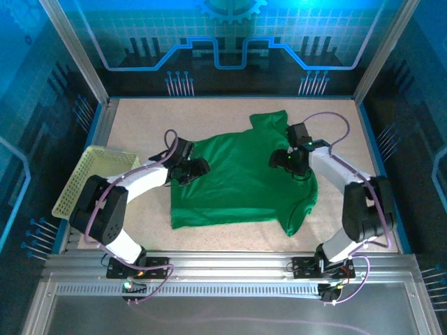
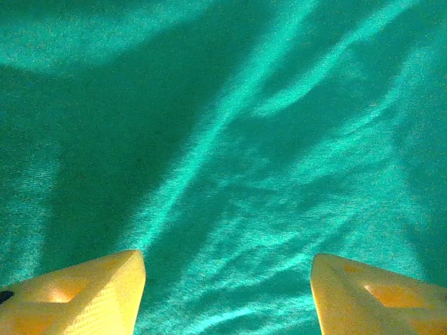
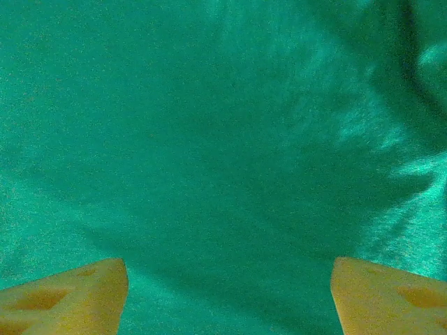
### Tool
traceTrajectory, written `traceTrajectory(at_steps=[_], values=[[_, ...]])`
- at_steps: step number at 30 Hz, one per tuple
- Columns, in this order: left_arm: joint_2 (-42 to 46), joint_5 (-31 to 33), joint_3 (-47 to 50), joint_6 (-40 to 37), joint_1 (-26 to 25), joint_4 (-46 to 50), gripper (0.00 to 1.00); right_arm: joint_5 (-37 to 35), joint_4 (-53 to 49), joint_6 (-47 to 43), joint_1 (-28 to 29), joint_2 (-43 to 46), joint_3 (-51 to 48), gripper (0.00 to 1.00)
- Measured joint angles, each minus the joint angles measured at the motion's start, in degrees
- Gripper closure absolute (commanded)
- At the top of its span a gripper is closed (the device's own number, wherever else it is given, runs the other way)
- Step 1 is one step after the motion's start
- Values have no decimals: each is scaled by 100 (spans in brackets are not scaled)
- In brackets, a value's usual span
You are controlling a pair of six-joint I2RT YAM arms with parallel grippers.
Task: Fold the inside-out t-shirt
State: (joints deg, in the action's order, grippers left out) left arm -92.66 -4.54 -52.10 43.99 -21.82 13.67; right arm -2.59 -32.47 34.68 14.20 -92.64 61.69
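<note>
Little of the folding looks done as yet. Nearest the arm bases, the inside-out t-shirt [image 1: 237,188] lies spread on the table [image 1: 140,118], one fairly straight edge toward the near side and a sleeve-like flap poking out at its near right corner. Midway up, the left gripper [image 1: 194,168] sits at the cloth's left edge, just past the basket [image 1: 82,183], and the right gripper [image 1: 288,162] hangs over the right part of the shirt. Each wrist view shows yellow fingers [image 2: 91,293] standing well apart above rippled green fabric, with nothing pinched between them. At the far end another flap sticks out toward the back wall. From above it is hard to tell whether any layer is already doubled over. By this reading, the grasps and every fold remain to be made.
</note>
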Motion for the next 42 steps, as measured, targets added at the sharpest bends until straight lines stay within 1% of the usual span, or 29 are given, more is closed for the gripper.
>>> traceTrajectory(at_steps=[3, 6, 9, 12, 15, 19, 21, 23, 24, 28, 32, 37, 42], values=[[-157, -26, 20, -39, -4, 13, 35, 0, 44, 24, 0, -227, -101, 24], [-175, -46, 199, -44, -39, -55, 35, -52, 74, 96, 0, -212, -358, 23], [-120, -39, 479, -44, -142, -190, 35, -153, 129, 262, -2, -70, -826, 23], [188, -39, 844, -35, -275, -393, 35, -223, 162, 461, -7, 378, -1471, 23], [605, -42, 1211, 33, -420, -404, 34, -310, 46, 688, -4, 1161, -2000, 23], [916, 81, 1239, 35, -470, 15, 30, -391, -256, 776, -4, 1956, -2173, 22], [909, 280, 890, -94, -437, 411, 30, -426, -391, 706, -4, 2079, -1908, 22], [765, 553, 199, -227, -358, 857, 29, -452, -455, 581, -4, 1937, -1410, 22], [603, 715, -306, -306, -275, 1067, 29, -459, -459, 514, -7, 1786, -1069, 22], [-203, 1355, -2127, -551, 181, 1491, 29, -487, -256, 289, -7, 1139, 24, 23], [-1204, 1937, -3438, -780, 579, 2070, 28, -466, -179, 168, -4, 774, 348, 23], [-2367, 2393, -4341, -1084, 881, 2872, 28, -426, -184, 83, -4, 522, 367, 23], [-3053, 2535, -4778, -1314, 1054, 3309, 32, -396, -177, 17, -4, 485, 367, 23]])
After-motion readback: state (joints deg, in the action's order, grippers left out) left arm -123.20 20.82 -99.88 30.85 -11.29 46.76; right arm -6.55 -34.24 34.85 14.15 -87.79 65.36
